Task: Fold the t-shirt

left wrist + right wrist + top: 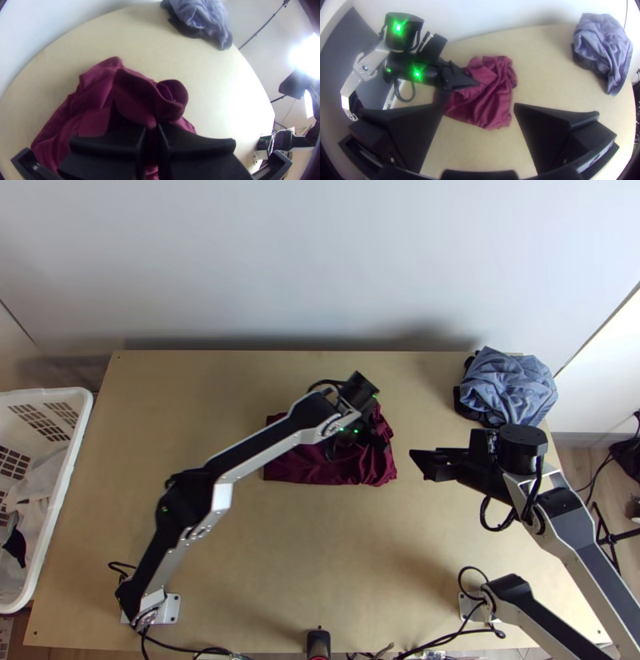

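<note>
White basket [60, 500] at far left, beside the table [304, 564]. Next, left arm [222, 496], reaching up and across to the t-shirt [320, 466].

T-shirt: dark red, near the middle of the table, toward the far side. Partly bunched; in the top view the left part lies flatter, near edge fairly straight, the right part rumpled. Left gripper [152, 127] is over it, fingers pinched on a bit of the upper cloth; a raised, open loop of fabric stands just past the tips. Can't tell if that's sleeve, hem or collar.

Step in hand looks like picking out a layer to lay over or straighten. To do it well: check that the pinch has just the wanted layer, lift low, draw it outward slowly so the loop opens, and lay it down before letting go. A high or fast pull would likely drag the lower layers and spoil the straight near edge. The right gripper [479, 106], just right of the shirt in the top view, has its fingers spread with nothing between them; it could pin or take the rumpled right end.

Long axis runs roughly left-right, along the table's long side. Collar direction: can't tell.

Far right corner: grey-blue cloth [512, 388], heaped.
</note>
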Robot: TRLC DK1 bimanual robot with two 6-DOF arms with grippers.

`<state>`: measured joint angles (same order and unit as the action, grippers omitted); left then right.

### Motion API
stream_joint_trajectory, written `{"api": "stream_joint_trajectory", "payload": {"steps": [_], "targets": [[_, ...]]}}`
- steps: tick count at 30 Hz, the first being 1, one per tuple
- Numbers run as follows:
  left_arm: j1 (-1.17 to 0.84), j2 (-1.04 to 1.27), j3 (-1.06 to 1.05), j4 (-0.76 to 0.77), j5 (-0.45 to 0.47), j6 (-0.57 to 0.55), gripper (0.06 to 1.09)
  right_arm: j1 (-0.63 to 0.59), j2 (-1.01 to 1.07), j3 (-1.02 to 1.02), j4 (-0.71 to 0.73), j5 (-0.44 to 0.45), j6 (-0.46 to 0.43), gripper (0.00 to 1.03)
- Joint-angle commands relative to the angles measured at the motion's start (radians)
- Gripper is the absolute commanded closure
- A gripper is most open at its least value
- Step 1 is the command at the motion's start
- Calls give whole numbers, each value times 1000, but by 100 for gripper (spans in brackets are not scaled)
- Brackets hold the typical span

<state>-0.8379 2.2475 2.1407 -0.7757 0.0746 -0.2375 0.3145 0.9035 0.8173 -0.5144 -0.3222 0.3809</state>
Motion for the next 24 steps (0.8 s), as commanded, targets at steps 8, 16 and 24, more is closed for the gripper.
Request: {"api": "stream_joint_trajectory", "payload": {"steps": [8,16,24], "targets": [[-89,150,117,27,2,-72,10,-32,-20,-10,1,-38,-7,7],[-61,67,125,184,-35,-180,10,-18,-29,5,1,-51,7,7],[117,-111,116,133,-35,-217,10,32,-43,-6,-12,-51,12,7]]}}
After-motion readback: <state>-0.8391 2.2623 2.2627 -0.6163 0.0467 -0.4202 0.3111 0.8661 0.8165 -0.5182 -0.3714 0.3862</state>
